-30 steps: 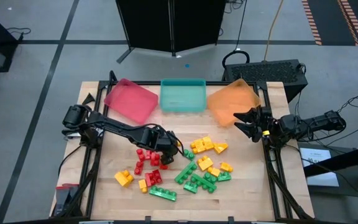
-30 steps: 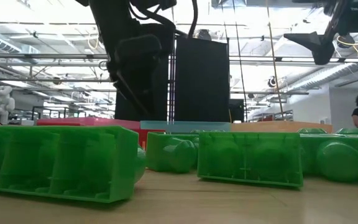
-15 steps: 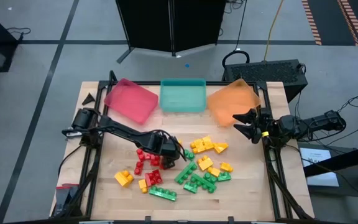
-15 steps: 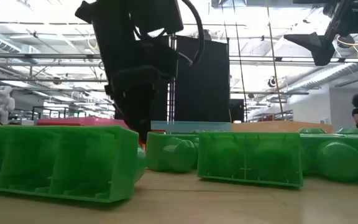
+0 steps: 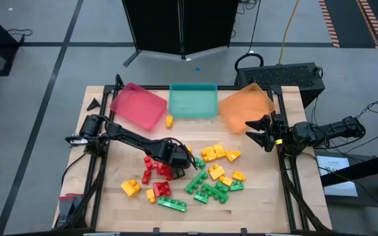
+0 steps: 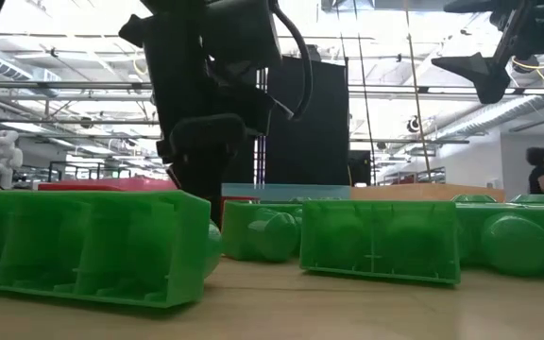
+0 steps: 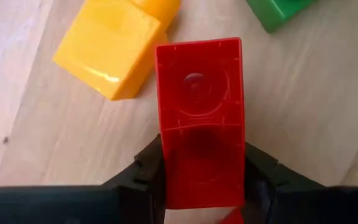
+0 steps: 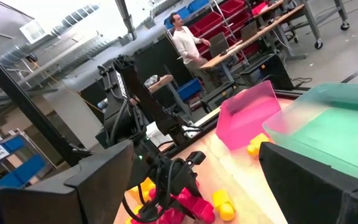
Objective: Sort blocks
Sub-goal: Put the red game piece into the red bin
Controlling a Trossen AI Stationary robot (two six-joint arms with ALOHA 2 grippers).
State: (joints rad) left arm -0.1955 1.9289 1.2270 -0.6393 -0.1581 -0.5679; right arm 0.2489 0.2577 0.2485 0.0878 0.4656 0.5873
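The blocks lie loose on the wooden table: red ones (image 5: 153, 169), yellow ones (image 5: 216, 154) and green ones (image 5: 205, 187). One yellow block (image 5: 169, 120) sits between the red tray (image 5: 138, 105) and the teal tray (image 5: 193, 100). My left gripper (image 5: 181, 165) is down among the red blocks, shut on a red block (image 7: 197, 112). My right gripper (image 5: 256, 131) hangs open in the air beside the orange tray (image 5: 245, 107), with nothing between its fingers. My left gripper pinches the red block by its two long sides (image 7: 166, 162) between its two fingers (image 7: 143, 171), at one end of the block. The fingers come from above, pointing down. The block's hollow underside faces the wrist camera. Whether the block rests on the table, I cannot tell.
A yellow block (image 7: 110, 50) and a green block (image 7: 278, 12) lie on the wood close to the held block. Green blocks (image 6: 83, 246) fill the front of the low view. A dark cabinet (image 5: 179, 26) stands beyond the far edge. A person (image 6: 541, 175) shows in the room behind.
My left gripper has come down and gone a little toward the table's near right, in among the red blocks. A yellow block now lies between the red and teal trays, where none showed before.
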